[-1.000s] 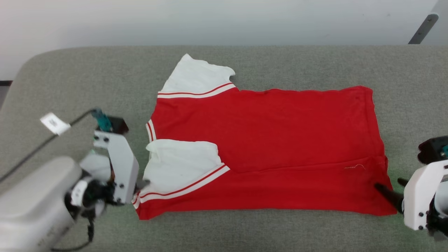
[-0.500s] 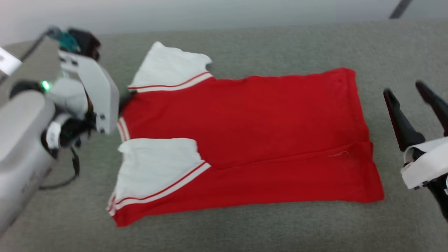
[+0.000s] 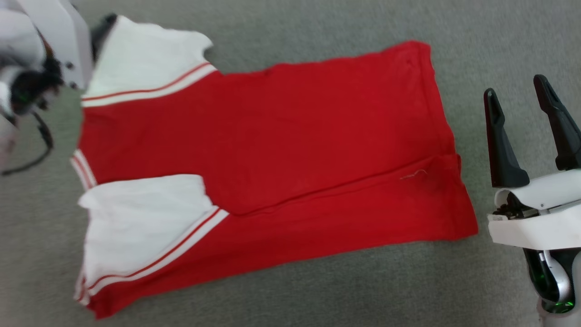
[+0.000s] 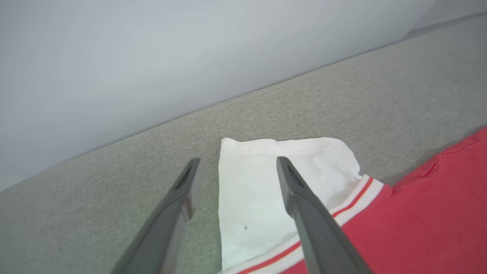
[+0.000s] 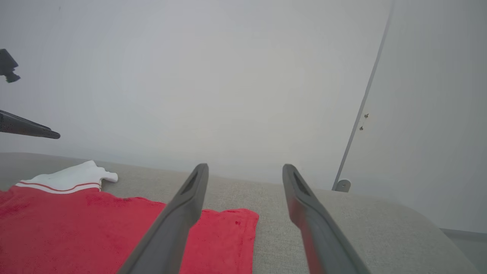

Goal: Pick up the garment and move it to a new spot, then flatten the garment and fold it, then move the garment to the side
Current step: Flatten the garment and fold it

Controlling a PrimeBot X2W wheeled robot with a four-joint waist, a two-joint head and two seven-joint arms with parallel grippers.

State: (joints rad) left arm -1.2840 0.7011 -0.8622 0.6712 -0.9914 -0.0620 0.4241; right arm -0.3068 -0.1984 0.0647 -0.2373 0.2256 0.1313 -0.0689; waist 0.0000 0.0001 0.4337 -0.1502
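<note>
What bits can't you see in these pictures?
- Underside of the red short-sleeved jersey with white sleeves: head view, pressed against the grey fabric cushion.
- Left gripper: head view, blurred, mostly behind its white wrist housing.
- Jersey's hem: left wrist view, cut off by the right edge.

Grey-green woven fabric worktop (image 3: 317,295) in front of me, padded look. Its far edge has a stitched seam (image 4: 243,96), and in my right wrist view the corner is rounded. Plain pale grey wall (image 5: 228,76) behind it, matte. A thin slanted strip (image 5: 368,76) runs down the wall to a small metal bracket (image 5: 342,185) by the worktop edge. Light soft, even, shadows faint
</note>
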